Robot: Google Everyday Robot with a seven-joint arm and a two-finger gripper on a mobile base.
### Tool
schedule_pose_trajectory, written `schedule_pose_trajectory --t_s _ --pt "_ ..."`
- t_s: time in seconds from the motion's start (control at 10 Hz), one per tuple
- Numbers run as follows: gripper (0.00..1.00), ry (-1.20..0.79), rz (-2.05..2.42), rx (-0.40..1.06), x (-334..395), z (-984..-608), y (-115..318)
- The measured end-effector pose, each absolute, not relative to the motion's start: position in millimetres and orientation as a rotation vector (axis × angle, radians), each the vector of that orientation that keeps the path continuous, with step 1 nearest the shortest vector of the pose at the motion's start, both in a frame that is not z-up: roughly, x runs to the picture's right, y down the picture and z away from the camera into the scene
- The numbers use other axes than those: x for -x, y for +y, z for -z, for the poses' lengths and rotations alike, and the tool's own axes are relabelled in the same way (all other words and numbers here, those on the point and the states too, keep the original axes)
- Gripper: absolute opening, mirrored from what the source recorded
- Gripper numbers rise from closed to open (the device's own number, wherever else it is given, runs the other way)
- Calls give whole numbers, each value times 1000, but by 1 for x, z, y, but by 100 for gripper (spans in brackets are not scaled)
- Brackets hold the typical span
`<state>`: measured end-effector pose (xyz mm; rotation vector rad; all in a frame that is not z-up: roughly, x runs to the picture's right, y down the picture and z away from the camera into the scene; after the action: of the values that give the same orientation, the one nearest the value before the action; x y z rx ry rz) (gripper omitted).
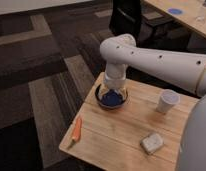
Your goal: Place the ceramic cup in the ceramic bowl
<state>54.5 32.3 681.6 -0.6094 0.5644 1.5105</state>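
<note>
The white arm (156, 57) reaches in from the right edge across the wooden counter (121, 135) and bends down at the wrist near the counter's far left corner. A dark chair (127, 17) stands on the carpet beyond the counter. The blue bowl (112, 104) sits upright at that far left corner. The claw (115, 86) hangs straight down over the bowl, well above its rim. The claw is partly open; I cannot tell whether it is holding anything. The white cup (167, 101) stands upright on the counter to the right of the bowl, well apart from it and clear of the claw. An orange carrot (77, 129) lies along the counter's left edge. A small pale block (152, 143) rests near the front right.
</note>
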Motion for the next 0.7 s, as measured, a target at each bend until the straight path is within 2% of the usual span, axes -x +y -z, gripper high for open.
schedule_pose_trajectory --t_s 0.4,0.7 --pt "65 574 -1512 612 -57 -683 34" --pt "65 635 -1572 624 -100 -703 32"
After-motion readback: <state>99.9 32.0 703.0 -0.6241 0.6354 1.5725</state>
